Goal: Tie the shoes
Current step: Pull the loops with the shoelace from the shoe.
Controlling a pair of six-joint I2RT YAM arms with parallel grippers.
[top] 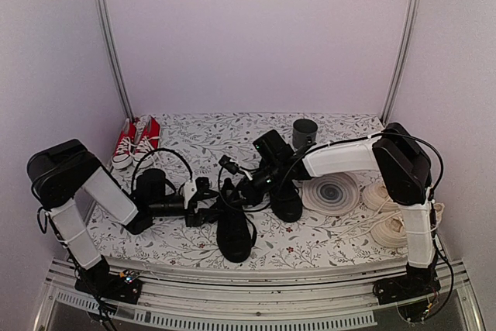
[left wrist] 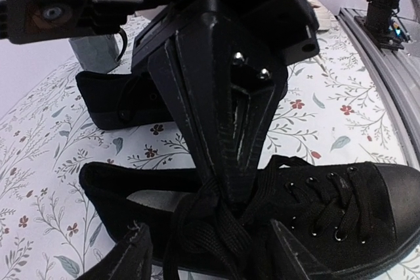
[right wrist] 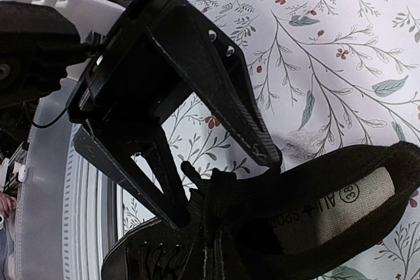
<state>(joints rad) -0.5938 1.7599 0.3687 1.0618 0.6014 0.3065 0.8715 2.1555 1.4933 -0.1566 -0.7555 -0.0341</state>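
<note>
Two black low-top shoes lie mid-table: the near one [top: 235, 239] toe towards me, the other [top: 287, 201] behind it to the right. Both grippers meet over the near shoe's laces [left wrist: 197, 240]. My left gripper [top: 211, 205] is open; its fingers straddle the lace knot in the left wrist view [left wrist: 210, 227] without closing on it. My right gripper [top: 232, 184] is shut, its tips pinching the laces at the knot, seen in the left wrist view [left wrist: 230, 191]. The right wrist view shows the near shoe's opening [right wrist: 341, 224] and my open left gripper [right wrist: 223, 188].
Small red-and-white sneakers [top: 136, 141] stand at the back left. Cream sneakers [top: 387, 215] lie at the right edge beside a white ringed disc [top: 332, 193]. A grey cup [top: 304, 133] stands behind the shoes. A metal rail [top: 256, 300] runs along the front.
</note>
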